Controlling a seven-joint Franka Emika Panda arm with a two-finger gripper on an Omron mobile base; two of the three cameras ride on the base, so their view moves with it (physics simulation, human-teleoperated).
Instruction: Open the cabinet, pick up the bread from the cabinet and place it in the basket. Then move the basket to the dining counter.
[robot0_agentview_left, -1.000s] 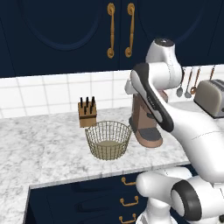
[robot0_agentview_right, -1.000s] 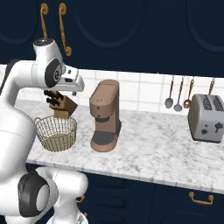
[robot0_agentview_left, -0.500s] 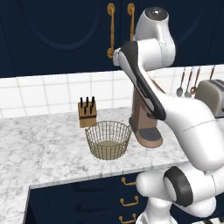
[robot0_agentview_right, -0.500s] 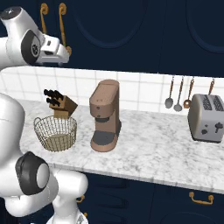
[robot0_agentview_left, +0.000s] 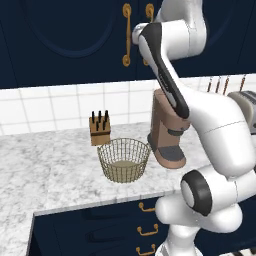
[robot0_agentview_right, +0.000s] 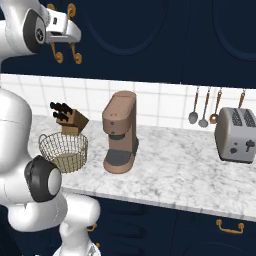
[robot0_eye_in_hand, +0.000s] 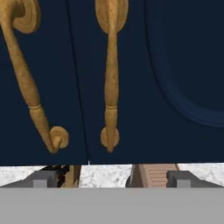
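Observation:
The navy cabinet stands closed, its two arched doors meeting between two long brass handles. The bread is hidden behind the doors. My gripper is open, held a short way in front of the lower ends of the handles, roughly centred on the right handle and touching neither. In the right base view my hand is raised high beside the handles. The tan wire basket sits empty on the marble worktop below, also seen as the basket. The dining counter is out of view.
A wooden knife block stands just behind the basket. A brown coffee machine is right of it. Further right are hanging utensils and a toaster. Navy drawers with brass pulls sit under the worktop.
My arm has swung up from above the worktop to the cabinet handles. Basket and cabinet doors have not moved.

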